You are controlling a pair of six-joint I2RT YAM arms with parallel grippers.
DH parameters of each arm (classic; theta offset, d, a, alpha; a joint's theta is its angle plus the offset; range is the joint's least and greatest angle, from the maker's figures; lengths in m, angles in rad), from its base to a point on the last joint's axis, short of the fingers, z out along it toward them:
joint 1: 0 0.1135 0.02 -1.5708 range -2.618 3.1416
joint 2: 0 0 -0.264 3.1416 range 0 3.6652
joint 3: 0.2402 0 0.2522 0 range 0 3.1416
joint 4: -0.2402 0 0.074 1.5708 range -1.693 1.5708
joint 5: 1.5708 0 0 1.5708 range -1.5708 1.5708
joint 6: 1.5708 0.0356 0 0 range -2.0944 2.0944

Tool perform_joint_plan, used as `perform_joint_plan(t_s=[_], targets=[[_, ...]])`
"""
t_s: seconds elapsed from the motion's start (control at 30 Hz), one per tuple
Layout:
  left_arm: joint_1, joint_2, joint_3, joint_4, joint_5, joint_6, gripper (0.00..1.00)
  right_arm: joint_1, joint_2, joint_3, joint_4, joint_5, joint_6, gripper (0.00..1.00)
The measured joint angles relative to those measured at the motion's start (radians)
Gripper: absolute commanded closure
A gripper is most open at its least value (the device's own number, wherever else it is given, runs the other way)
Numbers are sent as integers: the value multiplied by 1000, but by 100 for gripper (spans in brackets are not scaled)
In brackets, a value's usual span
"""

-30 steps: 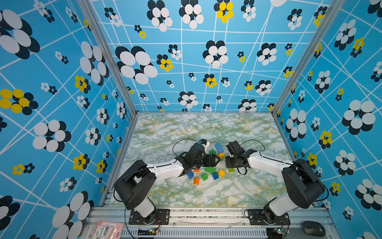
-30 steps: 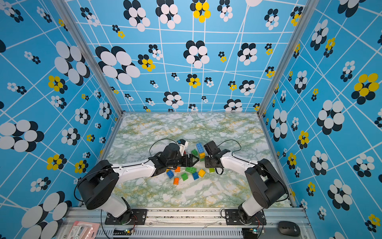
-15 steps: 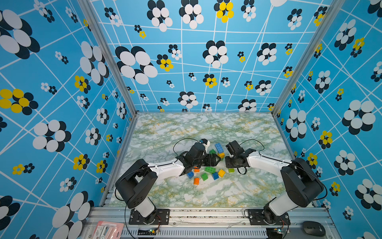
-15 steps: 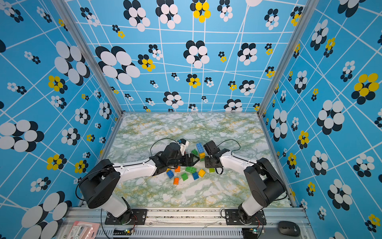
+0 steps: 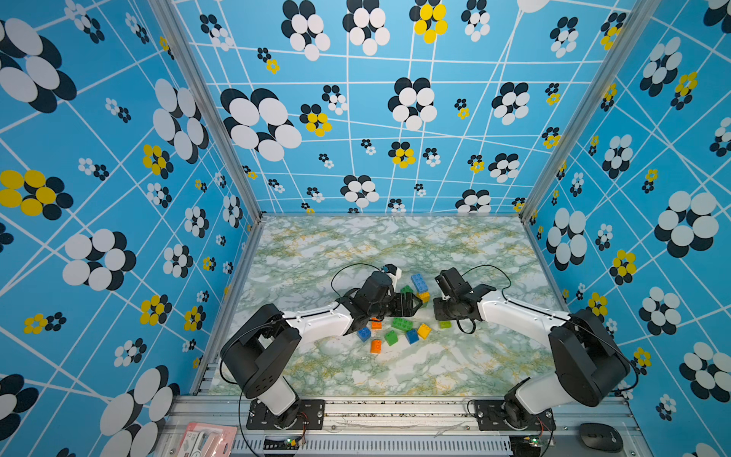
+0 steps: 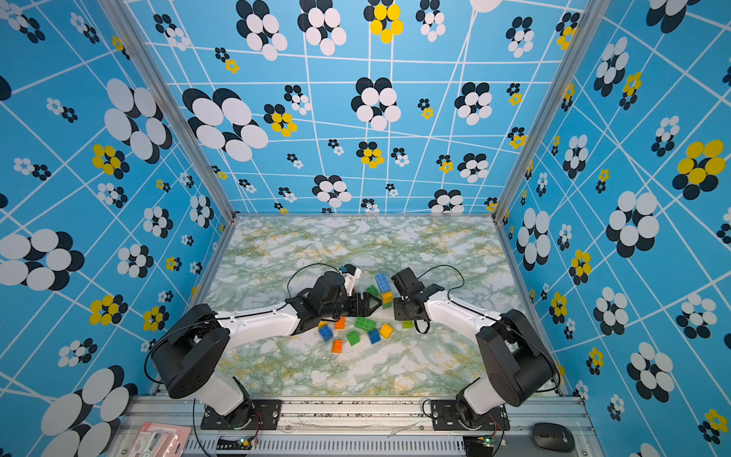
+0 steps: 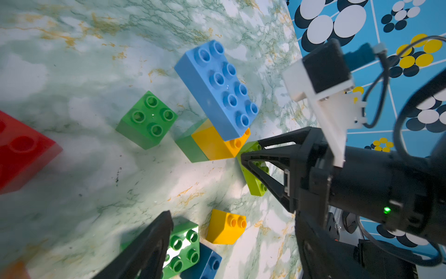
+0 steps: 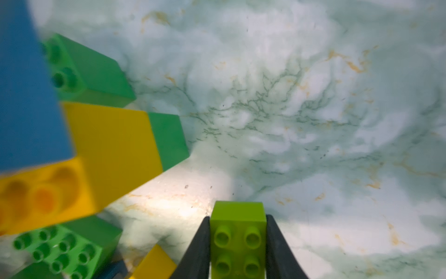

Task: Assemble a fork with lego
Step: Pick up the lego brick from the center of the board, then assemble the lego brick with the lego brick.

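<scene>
Grip check first: right gripper (image 8: 237, 217) is clamped tight on a lime brick (image 8: 237, 239), with a black finger (image 8: 199, 248) pressed against each side and the studs facing the wrist camera, bottom middle of that frame. In both top views the lime brick (image 5: 445, 324) peeks out just under the wrist, lower middle of the picture, low over the marble table (image 5: 395, 245). Can't tell if it's actually touching the surface. Right next to it, around the centre of the left wrist frame, is a tilted little stack: blue oblong brick (image 7: 217, 89) on a yellow brick (image 7: 212, 145) on a green brick (image 7: 188, 148), with the right gripper's tips almost against the yellow one. A loose green square brick (image 7: 148, 119) sits just beside the stack, left of centre. Left gripper (image 5: 409, 306) has its jaws spread wide with nothing between them, hovering over the lego pile (image 5: 402, 324) and close to the right one. One of its fingers (image 7: 149, 244) shows at the bottom edge, beside a green oblong brick (image 7: 184, 246), a dark blue brick (image 7: 207, 265) and a small yellow brick (image 7: 225, 227). Blurry red brick (image 7: 21, 149) at the left edge. In a top view an orange brick (image 6: 337, 346) lies at the near end of the scatter, lower middle.
</scene>
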Motion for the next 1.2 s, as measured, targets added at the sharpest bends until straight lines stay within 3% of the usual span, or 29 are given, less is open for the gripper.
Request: perform_joint_plan(t_s=[0.13,0.17,0.3,0.5,0.87,1.2], targets=[[47,0,26,-8,16,2,17,0,-158,-35,47,4,-50,79],[63,0,33,-8,23,2,17,0,-184,-39,54,4,-68,86],[110,0,56,-11,48,4,17,0,-214,-36,68,-15,-156,89],[157,5,97,-24,94,4,17,0,-180,56,-49,-63,-245,100],[220,110,177,-29,170,-2,17,7,-60,220,-217,-110,-288,100],[233,161,248,-43,198,-1,17,19,35,311,-252,-115,-288,100]])
